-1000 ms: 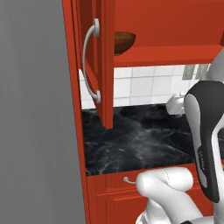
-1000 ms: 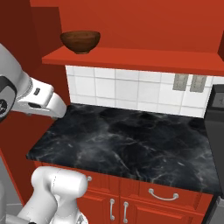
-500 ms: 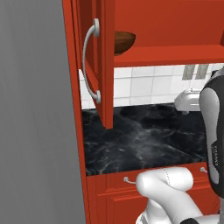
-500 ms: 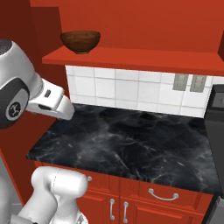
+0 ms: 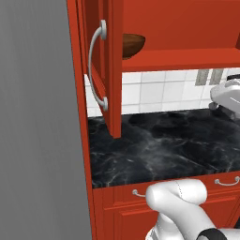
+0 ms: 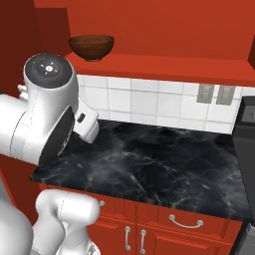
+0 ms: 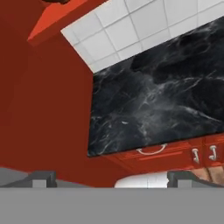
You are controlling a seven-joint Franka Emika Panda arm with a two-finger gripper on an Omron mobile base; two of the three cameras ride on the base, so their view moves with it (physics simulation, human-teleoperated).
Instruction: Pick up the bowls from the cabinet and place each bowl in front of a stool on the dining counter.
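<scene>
The claw (image 7: 107,177) shows as two dark finger tips (image 7: 41,178) standing wide apart at the bottom of the hand view, open and holding nothing. It looks across the black marble countertop (image 7: 157,100), with the red drawers (image 7: 175,153) along the near edge and white tiles (image 7: 131,26) behind. The glossy reddish-brown bowl (image 6: 91,47) sits higher and farther back, well apart from the claw, on the red shelf (image 6: 164,67) of the cabinet. In the left base view, the open cabinet door (image 5: 105,65) hides part of the bowl (image 5: 133,45). Since a second ago the arm (image 6: 47,117) has swung round and upward, nearer the shelf; the bowl has not moved.
</scene>
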